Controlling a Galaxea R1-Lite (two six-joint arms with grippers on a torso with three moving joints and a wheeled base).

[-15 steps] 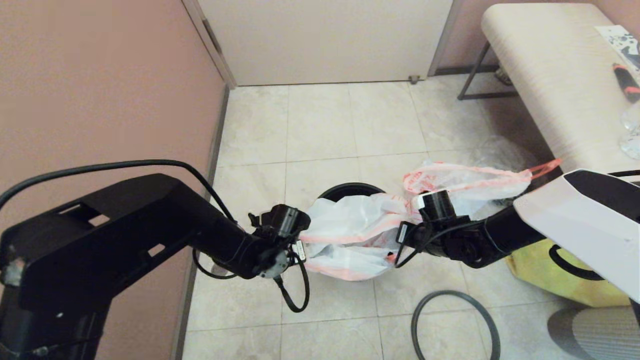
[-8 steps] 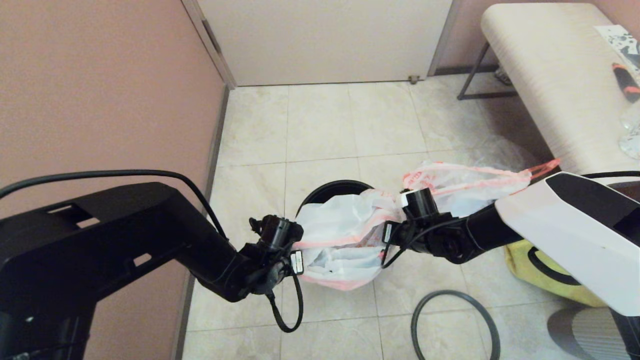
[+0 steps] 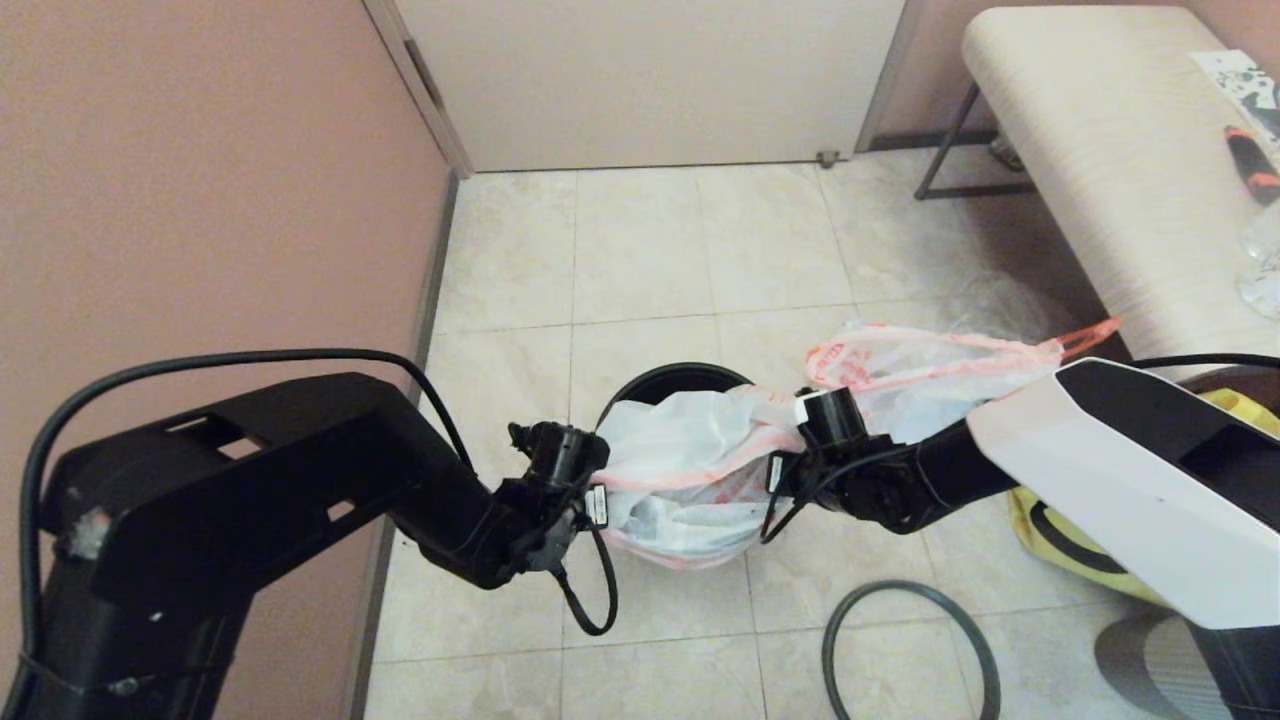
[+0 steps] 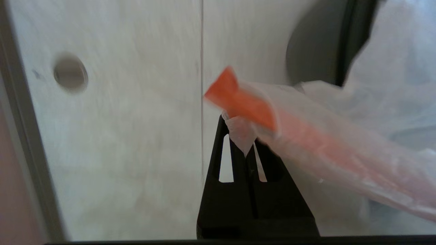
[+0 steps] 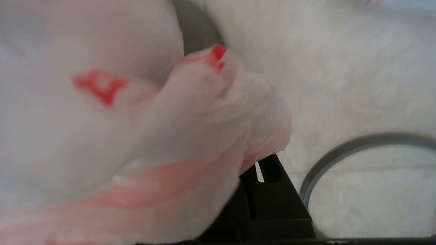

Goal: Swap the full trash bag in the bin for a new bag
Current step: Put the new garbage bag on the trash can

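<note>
This looks like a small room or entry corner of a home or lodging. Pale beige stone-look floor tiles [image 3: 640, 250] run up to a plain dusty-pink wall [image 3: 200, 160] with a grey skirting strip, and a closed off-white door [image 3: 650, 70] with a small doorstop at its foot fills the far side. At the right stands a cream padded bench on a dark metal frame [image 3: 1090, 150], and a small round black plastic bin [image 3: 660, 382] sits on the tiles.
</note>
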